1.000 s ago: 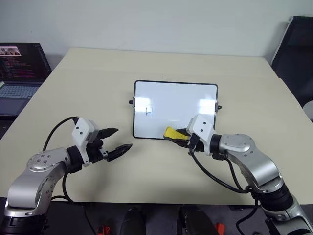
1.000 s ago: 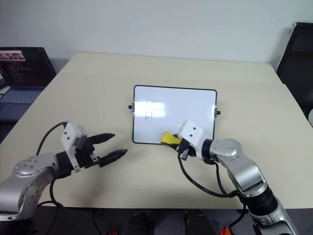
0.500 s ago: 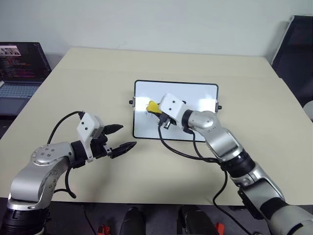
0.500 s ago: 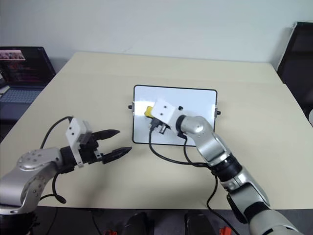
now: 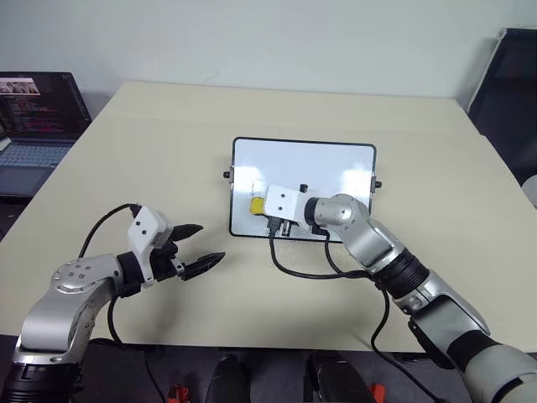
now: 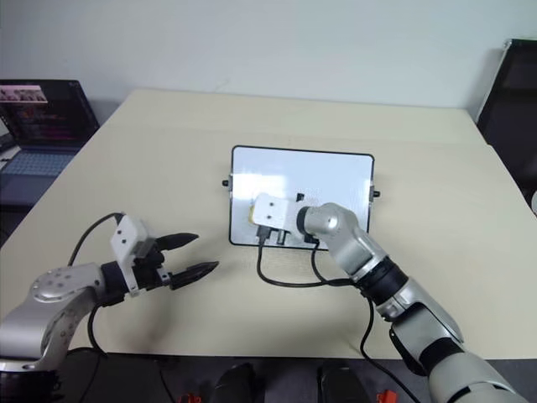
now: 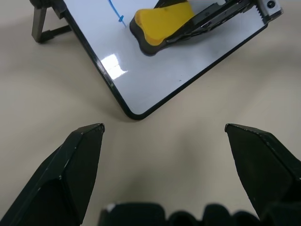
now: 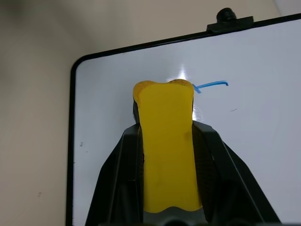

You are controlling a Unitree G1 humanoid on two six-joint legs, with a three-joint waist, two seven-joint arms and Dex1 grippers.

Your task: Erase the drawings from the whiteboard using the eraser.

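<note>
Right pincer [image 8: 167,141] was clamped tight on the eraser [image 8: 167,141], yellow block gripped along both long sides, nose sticking out past the fingertips. Eraser sat over the whiteboard [image 5: 336,164], at its left half near the bottom edge, black underside toward the white face; contact looked likely but could not be confirmed. Whiteboard lay near the middle of the surface [image 5: 168,134], propped on small side knobs. One short blue stroke of the drawings [image 8: 211,84] showed just beside the eraser's nose; the rest were hidden or too faint to tell.

Left pincer [image 5: 195,249] hung above the bare surface, jaws spread wide, holding nothing, near the board's lower-left corner but apart from it.

Risks, as judged:
- Board unheld; a sideways wipe could push it across the surface or rock it on its knobs.
- Eraser might twist in the grip under pressing load.
- The stroke lay beside the nose, so a short pass could miss it.
- Trailing cable could drag across the board.
</note>
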